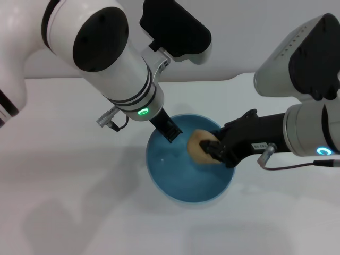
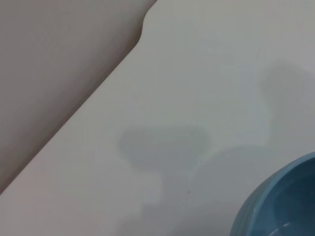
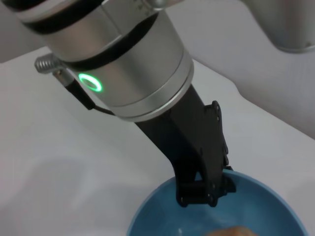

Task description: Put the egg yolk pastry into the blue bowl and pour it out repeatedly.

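White desk (image 1: 64, 175) fills the scene, pale and bare, with the blue bowl (image 1: 180, 183) sitting just right of centre in the head view. Over its right half, the right gripper (image 1: 211, 150) reaches in from the right edge, its jaws clamped on the egg yolk pastry (image 1: 198, 146), held above the bowl's inside. That little tan ball looks light, soft and crumbly, so a gentle hold across its middle suits it best. The left gripper (image 1: 170, 130) comes down from the upper left over the bowl's inside; its jaws look closed on nothing, hanging above the glossy, likely slippery bowl.
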